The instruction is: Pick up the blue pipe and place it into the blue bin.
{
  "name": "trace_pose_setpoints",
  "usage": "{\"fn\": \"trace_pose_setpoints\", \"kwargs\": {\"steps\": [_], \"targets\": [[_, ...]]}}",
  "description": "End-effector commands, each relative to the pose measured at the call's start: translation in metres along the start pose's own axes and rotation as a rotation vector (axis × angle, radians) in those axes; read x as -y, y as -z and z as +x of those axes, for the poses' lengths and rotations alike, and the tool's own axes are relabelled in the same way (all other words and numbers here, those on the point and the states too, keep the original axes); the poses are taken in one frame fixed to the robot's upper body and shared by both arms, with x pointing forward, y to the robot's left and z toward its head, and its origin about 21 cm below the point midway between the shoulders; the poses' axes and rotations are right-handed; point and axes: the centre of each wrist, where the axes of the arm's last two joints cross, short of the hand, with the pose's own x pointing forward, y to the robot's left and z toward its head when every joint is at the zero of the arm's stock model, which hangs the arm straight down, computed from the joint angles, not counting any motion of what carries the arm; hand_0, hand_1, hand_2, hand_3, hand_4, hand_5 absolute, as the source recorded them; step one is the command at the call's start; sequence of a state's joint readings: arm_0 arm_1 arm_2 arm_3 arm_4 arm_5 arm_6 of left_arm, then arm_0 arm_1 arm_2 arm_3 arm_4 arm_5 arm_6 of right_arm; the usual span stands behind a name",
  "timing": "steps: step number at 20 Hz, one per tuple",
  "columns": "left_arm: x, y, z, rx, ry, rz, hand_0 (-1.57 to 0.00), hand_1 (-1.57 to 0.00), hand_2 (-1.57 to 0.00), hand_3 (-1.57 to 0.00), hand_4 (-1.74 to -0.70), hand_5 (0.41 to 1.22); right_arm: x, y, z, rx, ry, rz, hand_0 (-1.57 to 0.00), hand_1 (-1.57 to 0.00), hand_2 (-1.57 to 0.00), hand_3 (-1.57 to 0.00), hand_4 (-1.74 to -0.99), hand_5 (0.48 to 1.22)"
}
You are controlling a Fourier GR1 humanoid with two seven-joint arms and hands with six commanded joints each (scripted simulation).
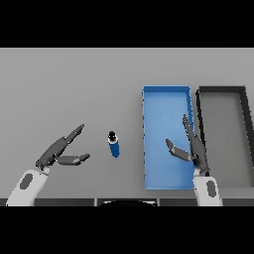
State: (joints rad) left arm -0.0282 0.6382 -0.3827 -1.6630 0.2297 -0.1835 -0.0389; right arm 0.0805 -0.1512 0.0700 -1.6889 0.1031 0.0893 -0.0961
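Status: pre-grasp, nothing picked yet.

Blue pipe [114, 144] stands upright on the grey bench [69, 84], dark cap on top, just left of the blue bin [166, 91], apart from its left wall. Nothing touches it.

Left hand [58, 154] sits left of the pipe, well short of it, fingers straight and spread, thumb pointing toward the pipe, holding nothing. Right hand [192, 147] hovers over the right half of the blue bin, fingers extended along its right wall, thumb out to the left, also released and empty. Dark bin [221, 90] is directly right of the blue bin, not part of the job.

Judgement: step in hand is the approach. The left hand looks better lined up on the pipe; the right hand would have to cross the bin to get at it.

Next move calls for:
- closing the gap to the pipe without tipping it
- wrapping fingers and thumb round the body below the cap
- lifting clear of the bin wall, then carrying right and releasing inside

Risk: narrow upright part, a sideways nudge likely topples it.
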Motion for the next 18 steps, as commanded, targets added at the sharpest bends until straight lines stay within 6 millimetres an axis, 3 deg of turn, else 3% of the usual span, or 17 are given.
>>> {"fn": "trace_pose_setpoints", "kwargs": {"steps": [1,6,18], "targets": [[0.008,0.003,-0.002,-0.01,-0.005,-0.028,0.0,0.0,0.0,0.0,-1.08,0.488,0.0,-0.003,-0.001,0.014,0.001,0.008,0.0,0.0,0.0,0.0,-1.239,0.606],[0.042,0.017,-0.003,0.008,0.0,-0.13,0.0,0.0,0.0,0.0,-1.1,0.447,-0.007,-0.004,-0.004,-0.002,0.006,0.016,0.0,0.0,0.0,0.0,-1.262,0.617],[0.086,0.08,-0.009,0.026,-0.046,-0.202,0.0,0.0,0.0,0.0,-1.1,0.441,-0.001,-0.011,-0.003,-0.012,0.016,-0.009,0.0,0.0,0.0,0.0,-1.266,0.598]]}}
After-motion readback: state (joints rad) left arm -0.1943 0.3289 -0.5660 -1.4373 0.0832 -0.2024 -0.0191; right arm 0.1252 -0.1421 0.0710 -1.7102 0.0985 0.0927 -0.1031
